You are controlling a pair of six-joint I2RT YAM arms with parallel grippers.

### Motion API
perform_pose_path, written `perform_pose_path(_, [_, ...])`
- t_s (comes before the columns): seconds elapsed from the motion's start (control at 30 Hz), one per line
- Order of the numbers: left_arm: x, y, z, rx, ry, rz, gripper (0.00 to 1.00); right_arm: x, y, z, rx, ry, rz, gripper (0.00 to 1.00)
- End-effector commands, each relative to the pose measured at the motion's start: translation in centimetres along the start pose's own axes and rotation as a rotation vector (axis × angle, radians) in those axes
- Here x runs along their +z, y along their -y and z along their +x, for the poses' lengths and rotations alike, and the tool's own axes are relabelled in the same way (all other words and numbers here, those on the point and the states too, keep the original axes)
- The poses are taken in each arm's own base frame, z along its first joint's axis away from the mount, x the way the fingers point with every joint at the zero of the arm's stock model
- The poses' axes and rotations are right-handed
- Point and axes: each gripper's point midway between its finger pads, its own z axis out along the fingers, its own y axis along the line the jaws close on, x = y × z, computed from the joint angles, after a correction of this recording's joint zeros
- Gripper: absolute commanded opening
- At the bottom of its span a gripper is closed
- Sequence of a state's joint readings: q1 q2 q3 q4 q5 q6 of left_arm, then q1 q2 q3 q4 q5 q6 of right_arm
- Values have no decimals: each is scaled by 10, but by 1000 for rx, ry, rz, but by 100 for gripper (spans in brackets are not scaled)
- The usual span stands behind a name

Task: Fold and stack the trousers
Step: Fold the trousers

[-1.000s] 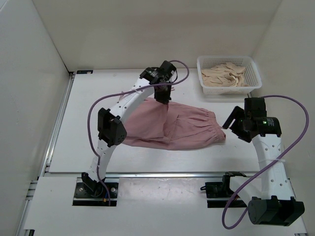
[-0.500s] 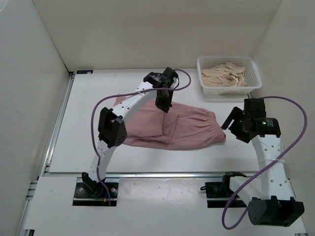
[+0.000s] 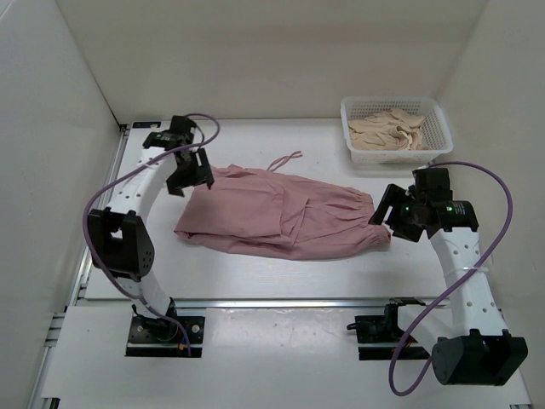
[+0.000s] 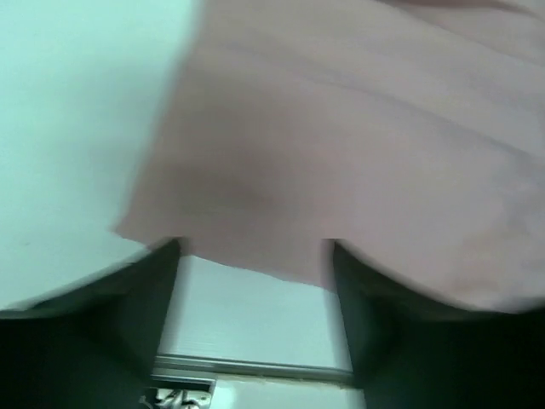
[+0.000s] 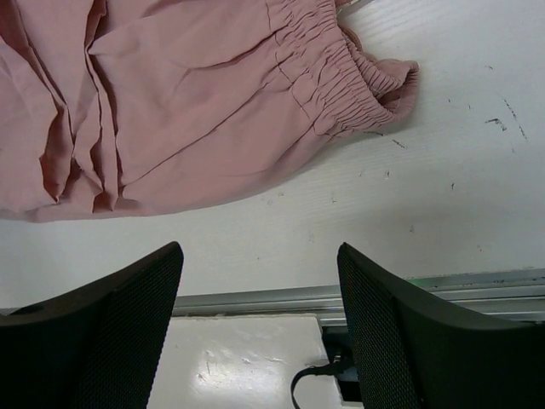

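Top external: trousers (image 3: 281,217) lie flat across the table (image 3: 153,264), elastic waistband (image 3: 373,223) to the right. The left gripper (image 3: 191,175) is over their far-left corner and the right gripper (image 3: 385,215) just beside the waistband. A white basket (image 3: 400,156) sits far right.
Left wrist: blurred. Jaws apart, nothing clamped, pink cloth edge beyond.
Right wrist: jaws wide apart and empty, waistband ahead.
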State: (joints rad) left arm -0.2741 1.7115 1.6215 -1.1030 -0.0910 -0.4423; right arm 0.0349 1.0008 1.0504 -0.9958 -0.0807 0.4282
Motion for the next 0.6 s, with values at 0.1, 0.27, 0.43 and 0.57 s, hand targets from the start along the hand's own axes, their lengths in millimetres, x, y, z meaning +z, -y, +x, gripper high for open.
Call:
perform_pose_path(0.1, [48,-62,1,-85,-56,-52,99,-3,-7,-4,-44,26,-44,78])
perform_pose_path(0.27, [97,-81,17,-60,-177,-109,94,-8,-8,0,-52,26,-50,78])
perform_pose_path(0.43, [131,-76,38,-36,-294,-47,81,-8,-5,2,-50,21,-36,79])
perform_pose_path(0.57, [136,-75,43,-49,-320,-28,13,-8,-3,3,-39,17,-22,79])
